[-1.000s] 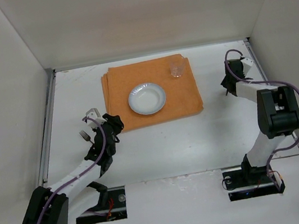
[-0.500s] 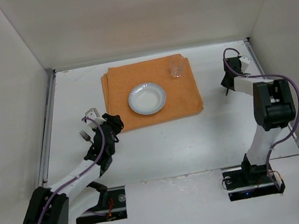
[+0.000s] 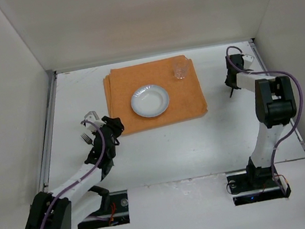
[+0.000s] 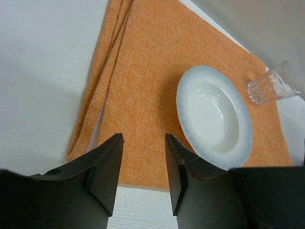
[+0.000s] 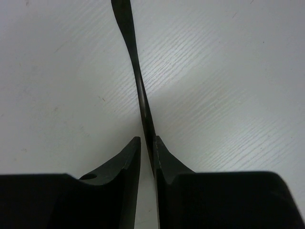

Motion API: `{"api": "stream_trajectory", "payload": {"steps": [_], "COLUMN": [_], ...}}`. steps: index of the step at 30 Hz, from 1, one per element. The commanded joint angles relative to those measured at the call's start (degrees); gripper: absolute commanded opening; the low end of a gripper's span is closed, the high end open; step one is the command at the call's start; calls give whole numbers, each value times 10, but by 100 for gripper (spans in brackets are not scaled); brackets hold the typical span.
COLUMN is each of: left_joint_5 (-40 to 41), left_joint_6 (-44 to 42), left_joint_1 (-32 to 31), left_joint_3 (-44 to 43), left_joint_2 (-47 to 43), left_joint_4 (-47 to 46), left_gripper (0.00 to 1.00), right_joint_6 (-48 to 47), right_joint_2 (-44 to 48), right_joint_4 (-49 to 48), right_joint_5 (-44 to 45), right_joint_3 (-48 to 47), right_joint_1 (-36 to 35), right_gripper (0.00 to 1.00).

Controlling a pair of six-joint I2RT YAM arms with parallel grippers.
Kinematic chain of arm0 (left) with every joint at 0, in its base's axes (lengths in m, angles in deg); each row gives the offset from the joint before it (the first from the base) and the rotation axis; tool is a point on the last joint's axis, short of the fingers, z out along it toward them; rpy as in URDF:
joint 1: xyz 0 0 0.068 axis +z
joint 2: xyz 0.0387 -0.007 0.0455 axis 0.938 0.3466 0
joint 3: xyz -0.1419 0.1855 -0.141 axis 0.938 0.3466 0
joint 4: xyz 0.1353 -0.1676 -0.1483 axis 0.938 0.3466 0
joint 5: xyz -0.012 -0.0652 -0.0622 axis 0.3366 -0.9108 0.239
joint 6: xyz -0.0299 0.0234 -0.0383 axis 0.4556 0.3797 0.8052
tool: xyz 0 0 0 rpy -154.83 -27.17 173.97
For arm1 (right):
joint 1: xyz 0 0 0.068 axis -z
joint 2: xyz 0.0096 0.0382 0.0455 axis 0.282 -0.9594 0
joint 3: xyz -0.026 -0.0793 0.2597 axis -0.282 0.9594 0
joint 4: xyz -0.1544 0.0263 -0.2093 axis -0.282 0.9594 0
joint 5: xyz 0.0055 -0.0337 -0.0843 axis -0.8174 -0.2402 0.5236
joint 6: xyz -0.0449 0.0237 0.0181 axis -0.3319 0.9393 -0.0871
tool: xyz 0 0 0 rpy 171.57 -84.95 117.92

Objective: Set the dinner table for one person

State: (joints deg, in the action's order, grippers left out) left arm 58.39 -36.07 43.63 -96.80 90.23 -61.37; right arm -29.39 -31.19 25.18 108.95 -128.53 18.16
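Setting: a large, flat, matte white dinner table (image 3: 203,141) with white walls on three sides fills the top view. Two arms rise from its near edge.
Placemat: an orange rectangular woven cloth placemat (image 3: 120,93) lies flat on the far middle of the dinner table. The left wrist view shows several layers along its left edge.
Plate: a round white deep plate (image 3: 150,101) with a pale bluish rim sits on the placemat, near its middle.
Glass: a small clear glass tumbler (image 3: 179,69) stands upright on the far right corner of the placemat, apart from the plate.
Fork: a small silver metal fork (image 3: 85,138) shows its tines just to the left of the left arm. The arm hides its handle.
Left gripper: the left gripper (image 4: 143,140) is over the near left corner of the placemat. Its two dark fingers are parted with nothing between them.
Right gripper: the right gripper (image 5: 145,143) is over bare table well to the right of the placemat. Its fingers are closing around a thin object.
Thin object: a slender dark utensil (image 5: 136,71) is seen edge-on, lying on the table between the jaws and beyond them. Its kind cannot be told.
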Motion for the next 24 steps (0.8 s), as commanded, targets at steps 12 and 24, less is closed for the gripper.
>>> {"api": "stream_trajectory", "payload": {"steps": [12,24], "left_joint_5": [-18,-18], "left_joint_6": [16,16], "left_joint_1": [22,26], "left_joint_3": [13,14], "left_joint_2": [-18,-17], "left_joint_4": [-29,-30], "left_gripper": [38,38], "right_joint_6": [-17,-50], "right_joint_2": [-15,105], "right_joint_4": [37,-40], "right_joint_5": [5,44], "right_joint_3": [-18,53], "right_joint_1": [-8,-24], "right_gripper": [23,6]}}
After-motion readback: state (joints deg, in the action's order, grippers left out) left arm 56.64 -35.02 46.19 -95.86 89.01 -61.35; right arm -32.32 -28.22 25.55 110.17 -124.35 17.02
